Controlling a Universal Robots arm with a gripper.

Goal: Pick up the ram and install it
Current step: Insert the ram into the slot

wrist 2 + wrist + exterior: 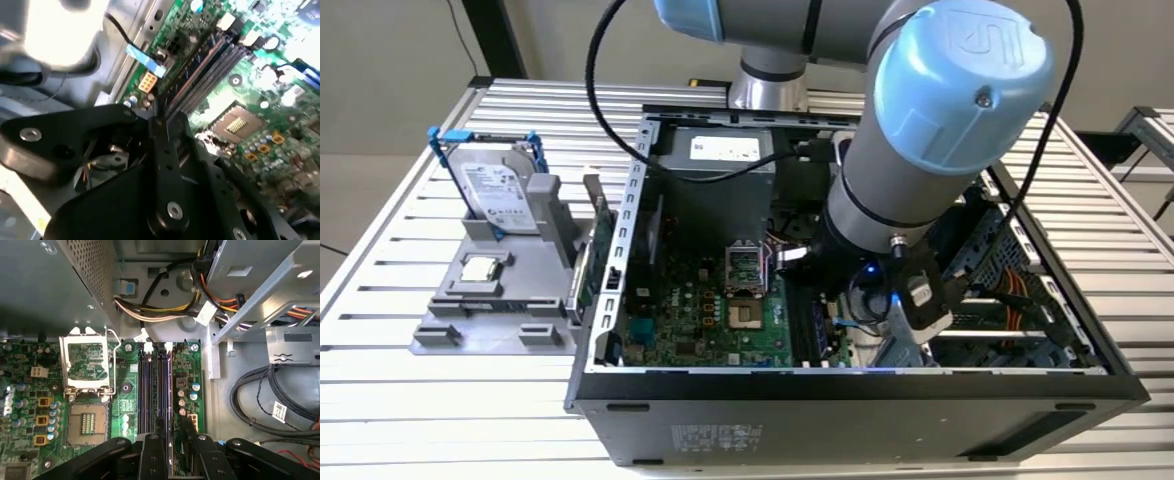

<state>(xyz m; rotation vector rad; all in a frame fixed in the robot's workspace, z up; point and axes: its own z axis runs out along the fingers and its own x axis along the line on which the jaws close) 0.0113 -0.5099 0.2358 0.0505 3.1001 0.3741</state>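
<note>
My gripper (pixel 173 424) hangs inside the open computer case, low over the black memory slots (pixel 150 385) of the green motherboard (pixel 125 405). Its two fingers (pixel 160 426) stand a little apart, straddling the slot nearest the board's edge, and green board shows in the gap between them. In the second wrist view a long dark stick (pixel 192 65), which looks like the ram, stands on edge in that slot, running away from the fingertip (pixel 155 107). Whether the tips touch it I cannot tell. In the exterior view the arm's wrist (pixel 907 200) covers this spot.
The case's metal walls (pixel 854 400) box the arm in. Cable bundles (pixel 270 395) and a drive cage (pixel 260 295) lie beside the slots, with the processor socket (pixel 87 365) on the other side. On the table, a grey holder (pixel 494 300) carries a hard drive (pixel 500 190).
</note>
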